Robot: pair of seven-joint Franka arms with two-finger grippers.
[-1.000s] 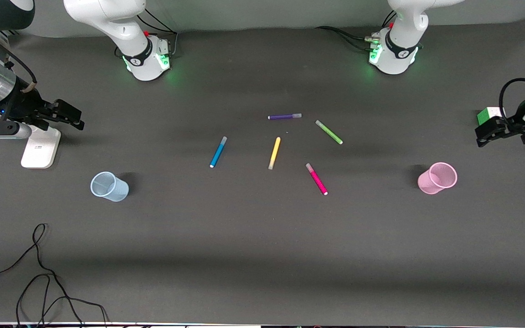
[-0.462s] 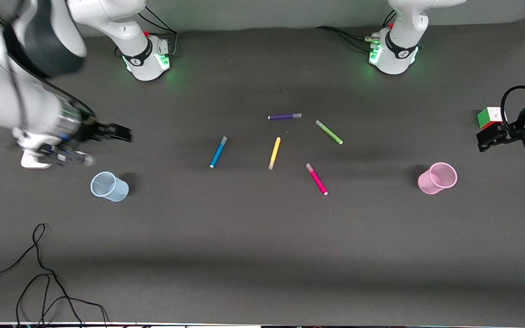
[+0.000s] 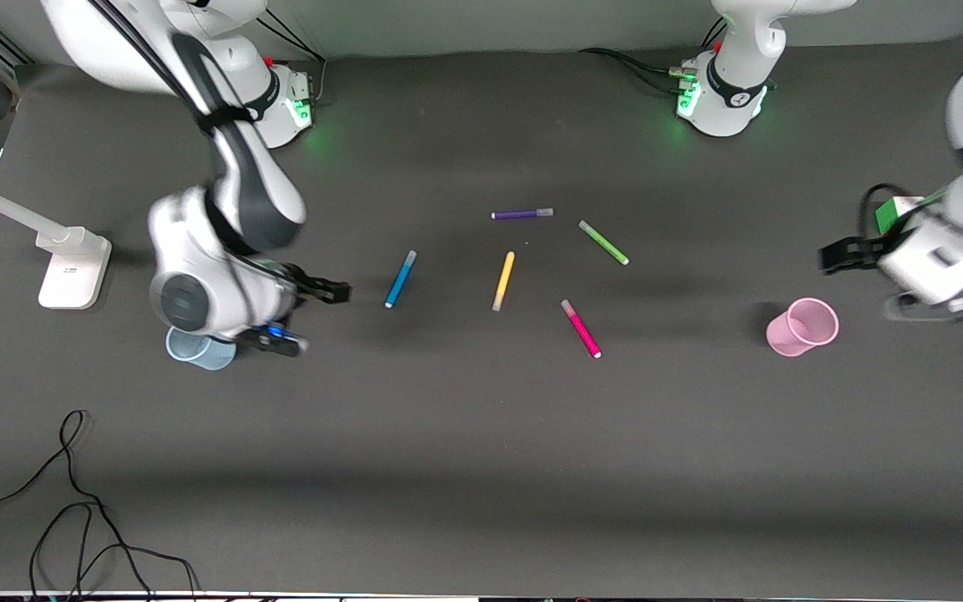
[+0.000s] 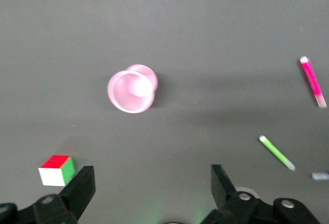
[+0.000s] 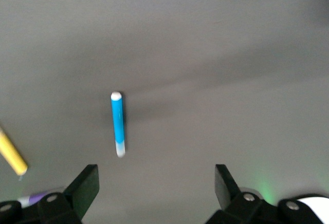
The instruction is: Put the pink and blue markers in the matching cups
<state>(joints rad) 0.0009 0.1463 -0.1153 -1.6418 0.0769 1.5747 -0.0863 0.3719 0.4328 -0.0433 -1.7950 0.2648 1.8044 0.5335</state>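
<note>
The blue marker (image 3: 400,279) and the pink marker (image 3: 581,329) lie flat mid-table. The pale blue cup (image 3: 197,349) stands toward the right arm's end, partly hidden under that arm's wrist. The pale pink cup (image 3: 802,327) stands toward the left arm's end. My right gripper (image 3: 335,293) is open and empty, between the blue cup and the blue marker, which also shows in the right wrist view (image 5: 118,124). My left gripper (image 3: 833,255) is open and empty beside the pink cup (image 4: 131,88); the pink marker (image 4: 312,81) shows farther off.
A purple pen (image 3: 522,214), a yellow pen (image 3: 503,281) and a green pen (image 3: 603,242) lie among the markers. A colour cube (image 3: 889,214) sits by the left gripper. A white stand (image 3: 72,267) and a black cable (image 3: 72,502) are at the right arm's end.
The right arm has swung in from the table's end, past the blue cup, toward the blue marker. The left arm has moved inward toward the pink cup. Markers and cups have not moved.
</note>
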